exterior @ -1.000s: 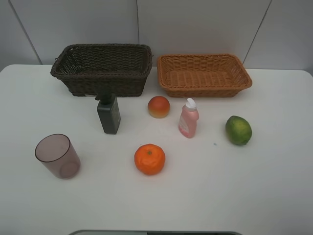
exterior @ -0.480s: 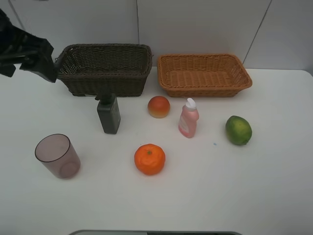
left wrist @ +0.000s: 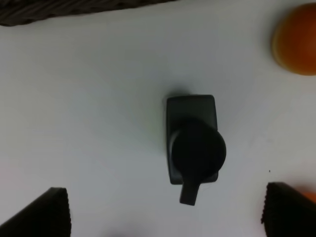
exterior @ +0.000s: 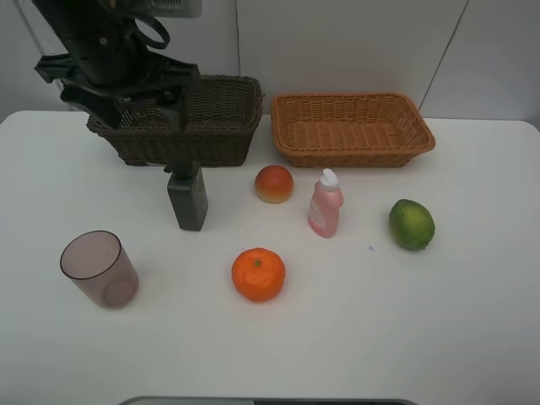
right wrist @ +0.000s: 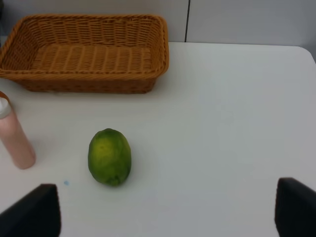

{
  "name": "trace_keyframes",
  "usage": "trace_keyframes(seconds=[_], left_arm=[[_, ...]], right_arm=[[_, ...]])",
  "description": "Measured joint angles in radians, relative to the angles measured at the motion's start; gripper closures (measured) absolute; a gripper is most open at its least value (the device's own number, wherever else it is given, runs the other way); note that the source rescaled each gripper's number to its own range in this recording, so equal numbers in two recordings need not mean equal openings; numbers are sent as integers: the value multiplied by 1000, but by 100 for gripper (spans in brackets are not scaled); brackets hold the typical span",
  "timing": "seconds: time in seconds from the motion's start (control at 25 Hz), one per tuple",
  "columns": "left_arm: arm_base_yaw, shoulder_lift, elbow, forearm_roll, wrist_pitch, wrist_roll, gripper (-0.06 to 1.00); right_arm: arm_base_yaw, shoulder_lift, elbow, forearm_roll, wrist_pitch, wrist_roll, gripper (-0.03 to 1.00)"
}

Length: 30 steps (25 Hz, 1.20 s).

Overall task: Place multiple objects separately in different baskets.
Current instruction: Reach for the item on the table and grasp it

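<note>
Arm work first: my left arm (exterior: 114, 59) is reached in high over the near edge of the dark brown basket (exterior: 221, 126), wrist bent so the tool points straight down at the table (exterior: 422, 329). The left gripper (left wrist: 170, 217) hangs above the dark green-black bottle (exterior: 187, 201). In its wrist view I look down on the bottle's cap and nozzle, with the two fingertips (left wrist: 52, 215) far apart at the frame's edge. The jaws stand at full spread and grip nothing, and they are clear of the bottle.

My right gripper (right wrist: 165, 212) I see only through its own wrist camera. It is held high and tilted forward, facing the green lime (right wrist: 109, 156) and the orange-tan basket (right wrist: 84, 81) beyond it. Its jaws are also wide apart, with nothing between them.

Counting: two baskets, side by side along the far edge of the table, the dark one on the left and the tan one on the right. One bottle stands upright just in front of the dark basket. One purple-brown cup (exterior: 99, 270) stands near the front left, mouth up. One pink white-capped bottle (exterior: 325, 209) is upright near the middle. Three fruits lie out: one orange (exterior: 258, 274) in front, one red-orange peach-like fruit (exterior: 274, 184) between the two bottles, and one lime to the right. All six objects rest on the table. The tan basket's floor is bare, and the arm hides part of the dark one's inside.
</note>
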Motion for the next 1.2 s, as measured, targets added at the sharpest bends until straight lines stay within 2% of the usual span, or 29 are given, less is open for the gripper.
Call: trace_keyframes(seconds=[0.2,0.6,0.92,1.2], left_arm=[[-8,106,-75,-6,48,-62,-5],[-24,216,-82,-5,46,-130,-5],[-29,227,-78,-27,-34,-137,-5],[-29,227,9,-33,-113,-156,-5]], right_arm=[[0,0,0,0,0,0,11],[0,0,0,0,0,0,11],[0,0,0,0,0,0,11],[0,0,0,0,0,0,11]])
